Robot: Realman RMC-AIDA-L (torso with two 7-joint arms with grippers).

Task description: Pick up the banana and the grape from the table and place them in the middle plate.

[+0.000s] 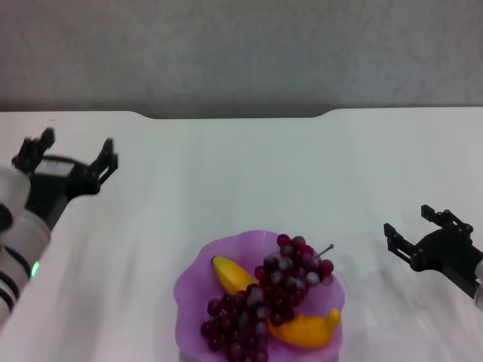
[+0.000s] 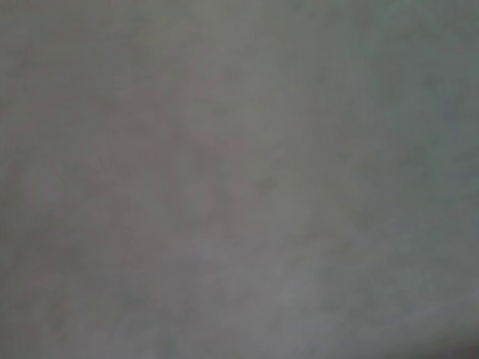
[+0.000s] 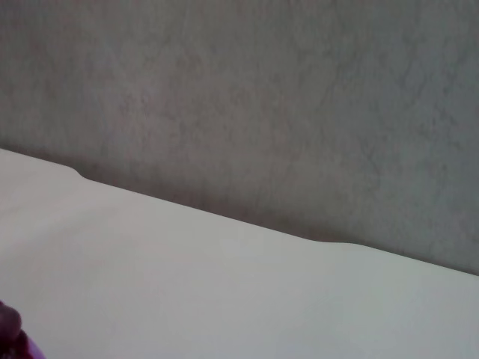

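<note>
The purple scalloped middle plate (image 1: pixel 192 290) sits on the white table (image 1: pixel 249 173) at the near centre in the head view. In it lies the yellow banana (image 1: pixel 311 330), one end at the left of the dish, the other at the right. The dark red grape bunch (image 1: pixel 275 298) lies across the banana's middle. My left gripper (image 1: pixel 75 154) hangs open at the far left, well away from the plate, nothing between its fingers. My right gripper (image 1: pixel 416 230) stands open to the right of the plate, also empty. The plate's rim (image 3: pixel 15 344) shows at a corner of the right wrist view.
A grey wall (image 1: pixel 241 53) rises behind the table's notched far edge (image 1: pixel 234 115). The left wrist view holds only a blank grey surface (image 2: pixel 239 179). The right wrist view shows bare tabletop (image 3: pixel 224 284) and the wall.
</note>
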